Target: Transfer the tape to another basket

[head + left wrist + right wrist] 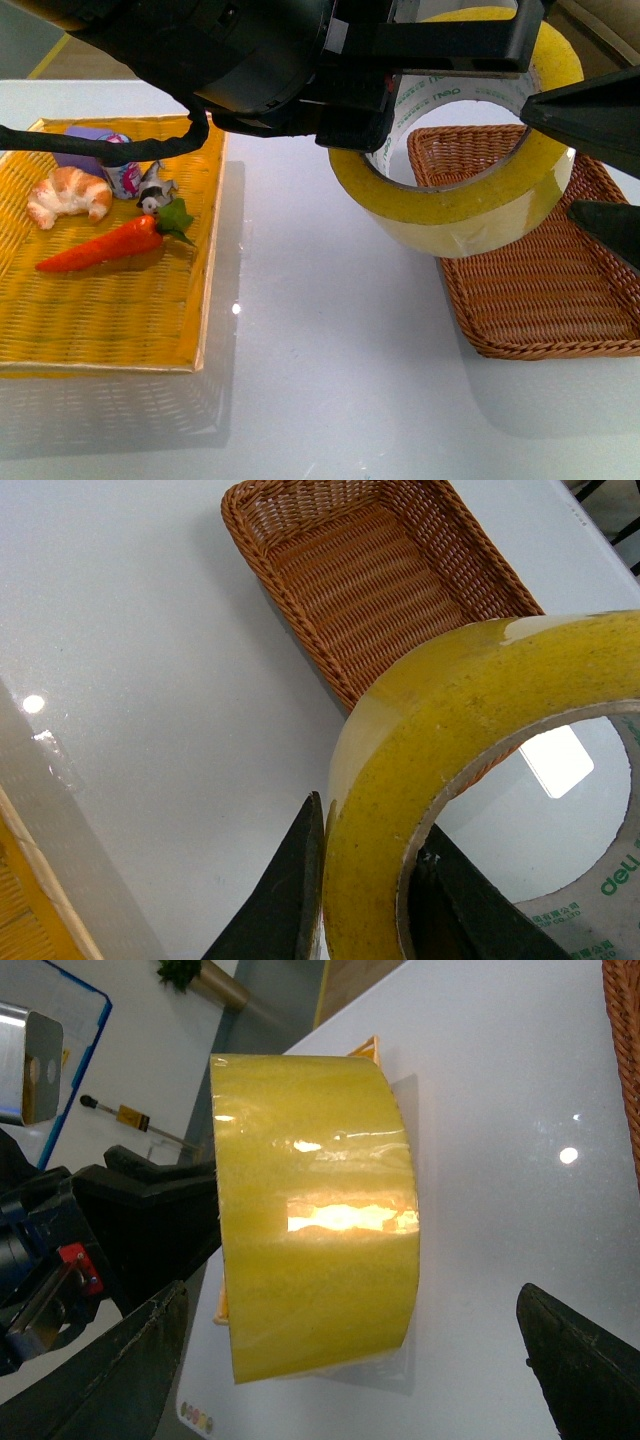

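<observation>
The tape [455, 205], a wide yellowish roll with a white printed core, hangs in the air over the far left corner of the dark brown wicker basket [560, 300]. My left gripper [450, 50] is shut on the roll's wall. In the left wrist view its fingers [290, 900] pinch the tape [400, 770], one outside and one inside the core, with the basket [370, 570] beyond. My right gripper [600, 170] is open and empty just right of the roll. In the right wrist view the tape [315, 1210] hangs between the wide-apart jaws of the right gripper [350, 1380].
A bright yellow flat tray [100, 310] on the left holds a croissant [68, 192], a carrot [105, 245], a purple packet [95, 150] and a small toy [152, 192]. White table [320, 380] lies between tray and basket. The basket's edge [625, 1050] shows in the right wrist view.
</observation>
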Robot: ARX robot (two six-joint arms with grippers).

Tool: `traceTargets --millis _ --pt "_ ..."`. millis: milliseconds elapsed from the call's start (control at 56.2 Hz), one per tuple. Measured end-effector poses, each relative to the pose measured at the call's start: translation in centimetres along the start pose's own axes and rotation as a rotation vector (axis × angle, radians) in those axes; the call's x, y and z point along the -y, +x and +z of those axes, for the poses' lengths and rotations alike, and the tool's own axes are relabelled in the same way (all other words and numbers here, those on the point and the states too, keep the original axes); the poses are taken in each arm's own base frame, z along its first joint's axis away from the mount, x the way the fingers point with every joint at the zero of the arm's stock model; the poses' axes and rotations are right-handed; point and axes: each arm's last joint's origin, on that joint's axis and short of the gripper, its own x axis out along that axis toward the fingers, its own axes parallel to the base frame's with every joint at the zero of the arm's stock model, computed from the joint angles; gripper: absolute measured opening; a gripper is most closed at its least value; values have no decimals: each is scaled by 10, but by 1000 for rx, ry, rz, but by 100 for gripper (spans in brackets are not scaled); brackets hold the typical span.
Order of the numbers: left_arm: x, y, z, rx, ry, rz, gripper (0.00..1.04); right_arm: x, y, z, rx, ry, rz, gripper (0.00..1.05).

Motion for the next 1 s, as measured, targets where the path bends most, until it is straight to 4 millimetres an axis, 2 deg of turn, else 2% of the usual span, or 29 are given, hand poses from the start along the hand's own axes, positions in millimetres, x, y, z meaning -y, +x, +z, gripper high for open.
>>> traceTargets --millis 445,498,676,889,996 --pt "2 0 2 -3 1 -21 15 -2 11 2 27 11 51 95" --pt "2 0 1 -4 1 -23 15 -3 11 2 29 11 52 87" --pt "3 0 1 -6 0 -34 15 -4 12 0 31 21 52 49" --pt "3 0 1 -7 -5 -36 15 -4 11 0 37 25 58 48" --pt "3 0 1 -8 -8 -45 33 -4 11 0 40 26 60 48"
